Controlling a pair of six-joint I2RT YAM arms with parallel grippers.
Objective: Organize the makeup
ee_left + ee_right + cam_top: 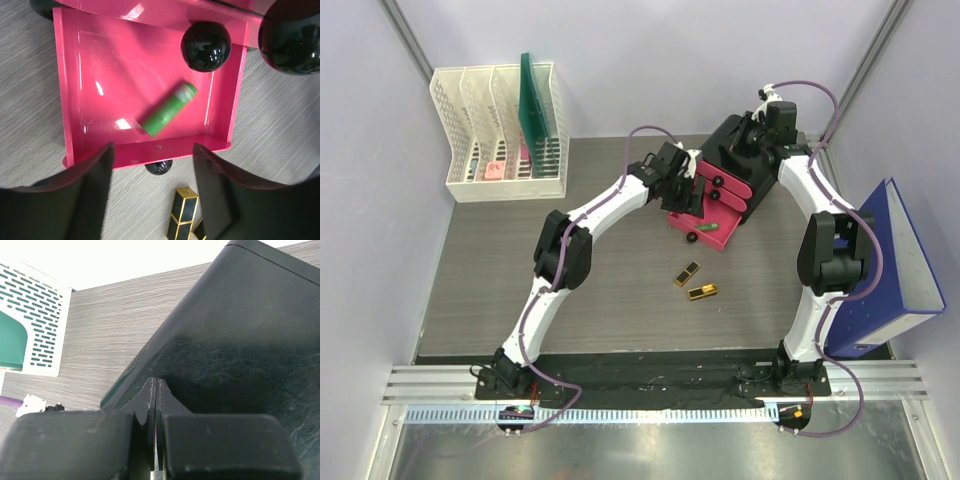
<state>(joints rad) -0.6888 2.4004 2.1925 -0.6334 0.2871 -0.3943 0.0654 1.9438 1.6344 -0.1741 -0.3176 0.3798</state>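
At far left of the table, a white file rack (500,120) stands well apart from the work. Next, L gripper (152,155) hangs over the pulled-out pink drawer (110,60), jaws wide apart w/ nothing between them. The slim green tube (167,110) lies loose and slanted on the drawer floor, blurred, near the front wall. Two gold-black sticks (687,274) sit on the table just in front of the drawer, prob. next to go in. Further right, R gripper (155,390) is closed and empty, tips against the black box (240,340), likely bracing it so it doesn't slide.
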